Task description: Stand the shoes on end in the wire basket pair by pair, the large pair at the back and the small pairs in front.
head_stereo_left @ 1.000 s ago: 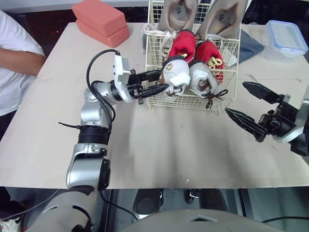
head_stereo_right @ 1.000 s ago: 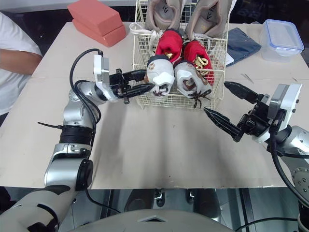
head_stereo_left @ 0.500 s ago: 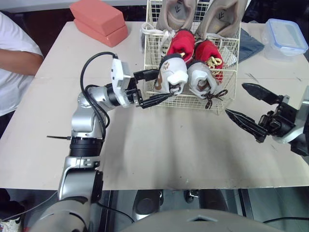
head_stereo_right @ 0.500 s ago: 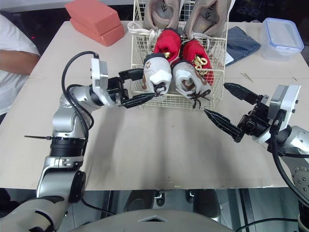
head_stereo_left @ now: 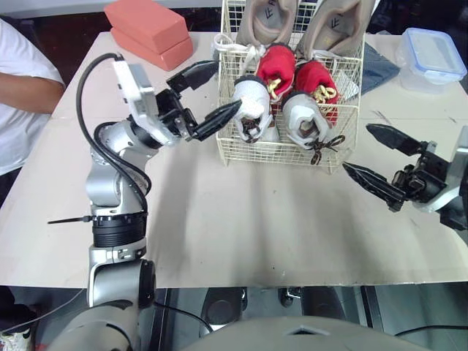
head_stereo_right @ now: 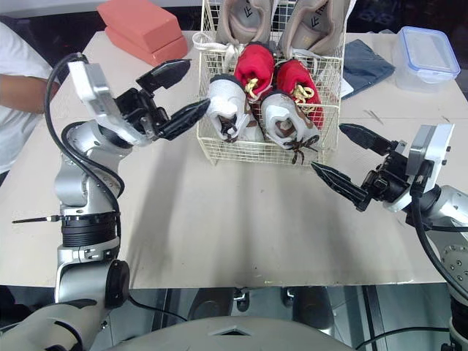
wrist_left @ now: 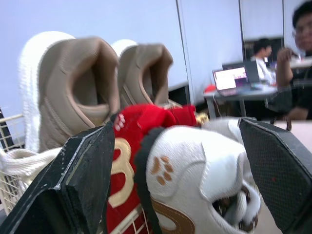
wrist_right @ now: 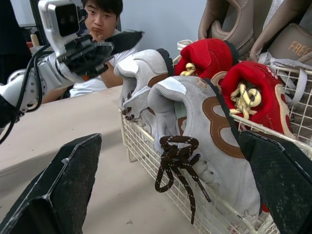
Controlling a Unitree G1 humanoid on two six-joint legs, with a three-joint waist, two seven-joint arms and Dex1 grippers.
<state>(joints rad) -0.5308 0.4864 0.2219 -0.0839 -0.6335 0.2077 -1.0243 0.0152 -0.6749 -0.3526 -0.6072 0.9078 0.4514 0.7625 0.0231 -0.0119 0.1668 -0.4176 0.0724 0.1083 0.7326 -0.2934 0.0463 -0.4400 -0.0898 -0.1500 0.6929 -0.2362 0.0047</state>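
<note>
The wire basket (head_stereo_left: 289, 150) holds a large beige pair (head_stereo_left: 267, 18) at the back, a red pair (head_stereo_left: 278, 62) in the middle and a white-and-brown pair (head_stereo_left: 306, 121) in front, all on end. My left gripper (head_stereo_left: 228, 84) is open, raised at the basket's left side close to the left white shoe (head_stereo_left: 250, 110), holding nothing. The left wrist view looks at that white shoe (wrist_left: 195, 170) between the spread fingers. My right gripper (head_stereo_left: 356, 148) is open above the table, just right of the basket's front corner, and empty.
Two salmon blocks (head_stereo_left: 150, 29) lie stacked at the back left. A clear lidded container (head_stereo_left: 435, 58) and a dark blue cloth (head_stereo_left: 380, 66) sit right of the basket. A person in a white shirt (head_stereo_left: 22, 95) is at the table's left edge.
My left gripper has lifted and drawn back to the left from the basket's front, its fingers spread wider. The left white shoe now stands slightly further left. The right gripper has stayed put.
</note>
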